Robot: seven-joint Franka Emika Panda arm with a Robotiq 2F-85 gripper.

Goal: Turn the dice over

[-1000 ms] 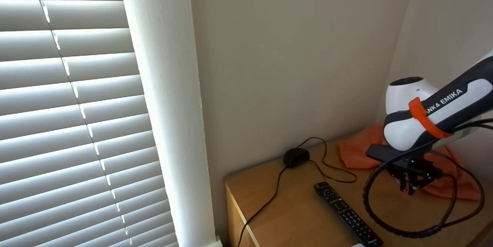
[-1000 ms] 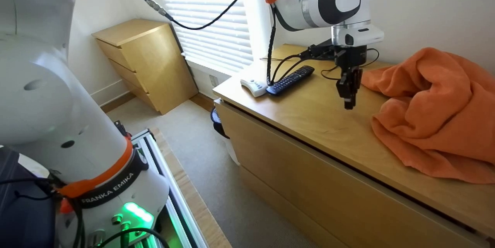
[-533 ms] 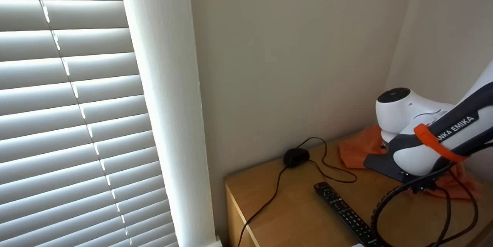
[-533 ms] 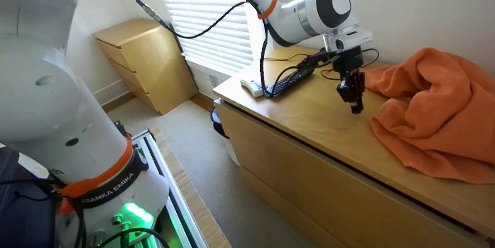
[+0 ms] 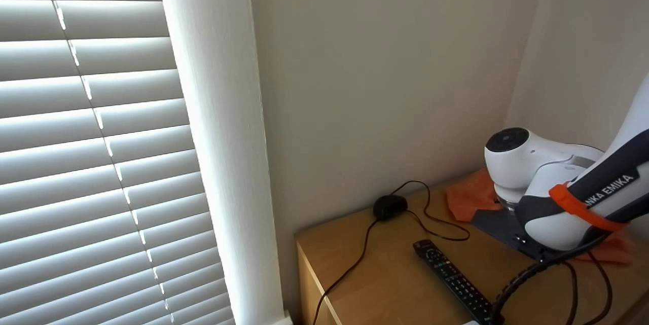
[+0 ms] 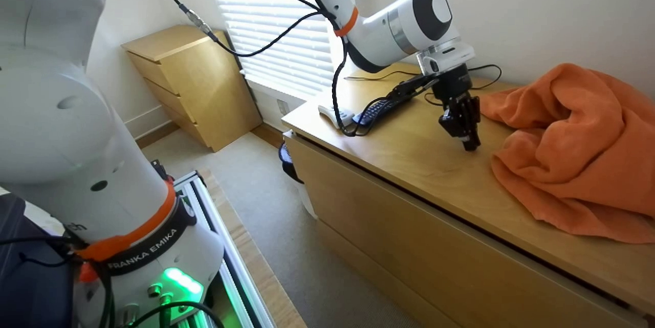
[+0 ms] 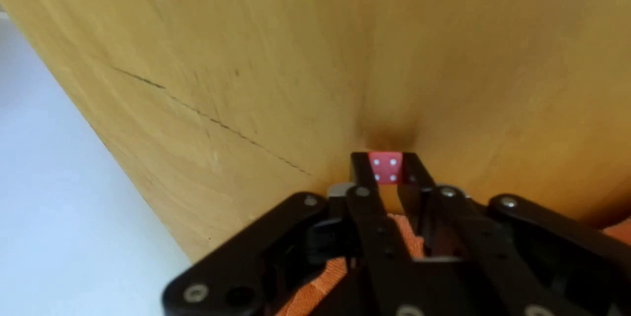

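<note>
Squarely clamped in the claw [image 7: 385,164], the red die [image 7: 385,169] points four dots wristward.

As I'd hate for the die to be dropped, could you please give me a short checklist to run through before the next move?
1. Grip: ok; the red die sits between the closed jaws.
2. Die face readable: ok; four white dots show in the wrist view.
3. Die clear of the wooden surface: cannot tell; any gap cannot be judged.
4. Gripper upright: not ok; it is tilted in an exterior view.
5. Orange cloth out of the grasp: ok; only the die shows between the jaws.
6. Black cable clear of the remote: cannot tell; they overlap in both exterior views.
</note>
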